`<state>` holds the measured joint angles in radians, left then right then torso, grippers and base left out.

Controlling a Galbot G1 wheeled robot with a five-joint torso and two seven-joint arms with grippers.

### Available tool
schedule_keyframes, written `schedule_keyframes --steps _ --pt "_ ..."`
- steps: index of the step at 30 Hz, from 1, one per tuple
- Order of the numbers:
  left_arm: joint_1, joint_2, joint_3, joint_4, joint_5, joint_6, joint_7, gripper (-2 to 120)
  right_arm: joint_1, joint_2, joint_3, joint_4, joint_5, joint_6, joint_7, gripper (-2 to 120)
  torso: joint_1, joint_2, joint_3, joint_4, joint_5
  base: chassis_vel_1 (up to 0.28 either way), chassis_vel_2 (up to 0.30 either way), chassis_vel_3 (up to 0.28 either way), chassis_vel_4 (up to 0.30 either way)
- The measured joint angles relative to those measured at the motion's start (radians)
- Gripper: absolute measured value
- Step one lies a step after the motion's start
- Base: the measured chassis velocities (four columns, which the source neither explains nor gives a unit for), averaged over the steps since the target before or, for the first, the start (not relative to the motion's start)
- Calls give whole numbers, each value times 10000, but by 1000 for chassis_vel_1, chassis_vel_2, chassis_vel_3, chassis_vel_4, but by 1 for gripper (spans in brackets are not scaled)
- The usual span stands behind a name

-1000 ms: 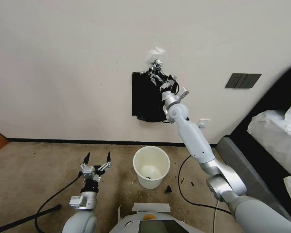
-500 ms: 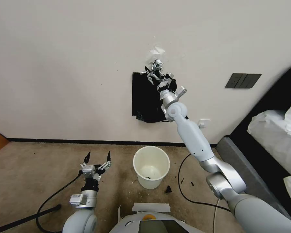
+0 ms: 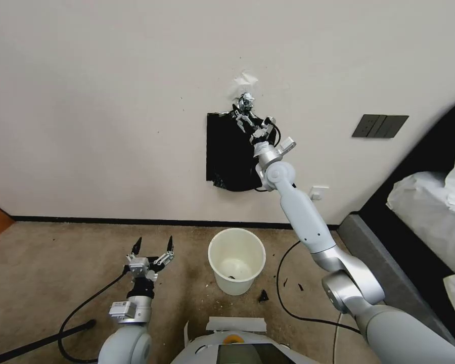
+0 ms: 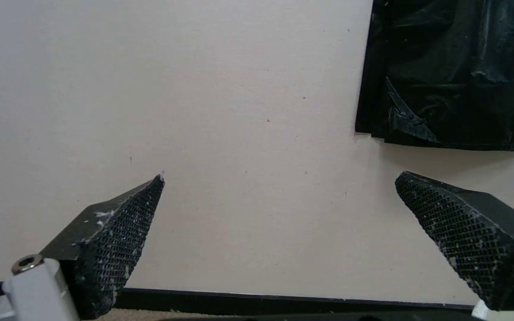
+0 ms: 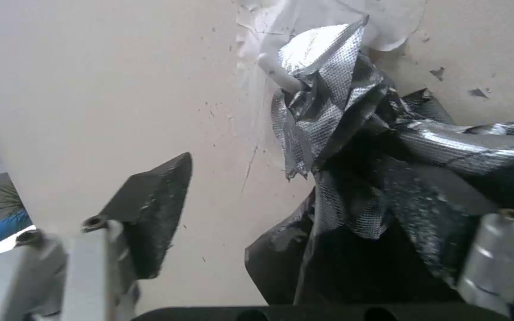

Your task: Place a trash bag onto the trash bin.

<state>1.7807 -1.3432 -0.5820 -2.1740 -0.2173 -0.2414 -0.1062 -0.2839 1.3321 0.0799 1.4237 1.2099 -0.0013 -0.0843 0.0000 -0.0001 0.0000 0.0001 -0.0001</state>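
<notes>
While both hands [image 3: 152,247] [image 3: 243,117] gape: one trash bin [image 3: 236,260], one hanging bag bundle [image 3: 229,151].

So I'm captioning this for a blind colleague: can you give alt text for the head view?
The right gripper reaches up to the top of a black bundle of bags hanging on the wall. Below, the off-white trash bin stands bare on the carpet, and the left gripper waits beside it, jaws open.

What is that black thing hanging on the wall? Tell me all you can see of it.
It is a black bundle of bags, glossy, wrinkled plastic, hanging flat against the wall above the trash bin. Its top is gathered under crumpled silver tape on a white peg. The right tool is up at that top, fingers open; one finger lies over the plastic.
</notes>
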Motion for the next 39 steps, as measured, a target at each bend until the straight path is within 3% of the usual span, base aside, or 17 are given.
schedule_keyframes --steps 1,7,8,11,13,15,20,31,35,38,39 --pt "-1 0 -1 0 -11 2 -3 100 0 13 6 0 -6 -1 -7 64 0 0 0 0 0 0 0 0 0" --pt "0 -4 -1 2 -22 3 -6 100 -25 15 26 6 -10 -2 -10 53 0 0 0 -1 0 0 0 0 0" --pt "0 -8 0 10 -26 3 -7 100 -61 15 36 16 -12 -2 -11 40 0 0 0 -1 0 0 0 0 0" --pt "-4 -14 5 28 -28 4 -8 100 -107 14 67 44 -16 -1 -12 32 0 0 0 0 1 0 0 0 0" --pt "-23 -17 26 49 -28 6 -11 100 -184 17 149 109 -20 1 -13 19 0 1 0 -2 1 0 0 0 0" --pt "-24 -16 29 49 -28 7 -11 100 -192 17 155 114 -21 2 -13 18 0 0 0 -1 1 0 0 0 0" --pt "-39 13 39 50 -30 26 -26 100 -275 0 213 156 -36 7 -24 0 0 0 0 -1 1 0 0 0 0" --pt "-58 80 30 25 -103 52 -83 100 -166 37 176 43 -105 32 -54 0 0 0 0 0 0 0 0 0 0" --pt "-30 21 64 27 -100 50 -85 100 -853 -157 183 697 -727 36 69 5 0 0 0 -2 1 0 0 0 0" --pt "-42 18 115 39 -92 49 -85 100 -1094 -312 229 676 -1146 36 212 20 0 0 0 -2 1 0 0 0 0" --pt "-42 18 115 39 -92 49 -85 100 -1094 -312 229 676 -1146 36 212 20 0 0 0 -2 1 0 0 0 0"
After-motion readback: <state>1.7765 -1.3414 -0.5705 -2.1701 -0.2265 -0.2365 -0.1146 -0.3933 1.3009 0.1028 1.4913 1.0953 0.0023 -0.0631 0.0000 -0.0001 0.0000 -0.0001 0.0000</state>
